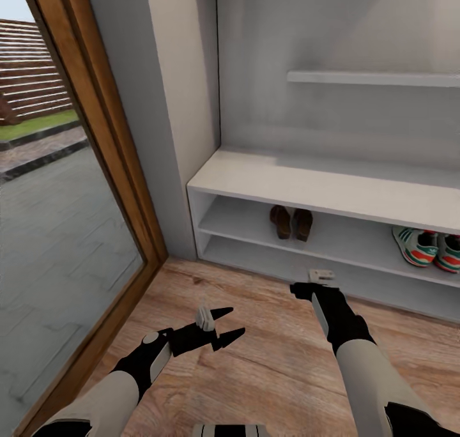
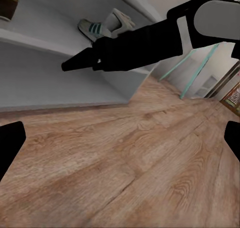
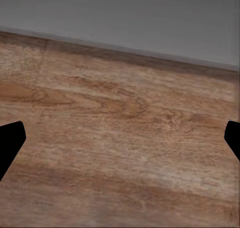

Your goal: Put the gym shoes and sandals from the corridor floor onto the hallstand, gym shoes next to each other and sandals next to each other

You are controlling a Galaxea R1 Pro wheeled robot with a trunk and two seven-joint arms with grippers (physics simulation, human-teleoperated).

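The two sandals point(image 1: 291, 222) stand side by side on the upper open shelf of the pale hallstand point(image 1: 319, 188). The two gym shoes point(image 1: 427, 248) sit together further right on the same shelf, and they show again as gym shoes point(image 2: 97, 28) in the left wrist view. My left gripper point(image 1: 228, 325) hangs open and empty above the corridor floor point(image 1: 268, 360). My right gripper point(image 1: 313, 290) points down at the floor just in front of the hallstand's base. In the right wrist view its fingers sit far apart with only floor planks between them.
A glass door with a wooden frame point(image 1: 102, 137) runs along the left, and a grey wall corner point(image 1: 172, 105) meets the hallstand's left end. A wall shelf point(image 1: 370, 78) hangs above the hallstand's flat top. My right arm point(image 2: 150, 38) crosses the left wrist view.
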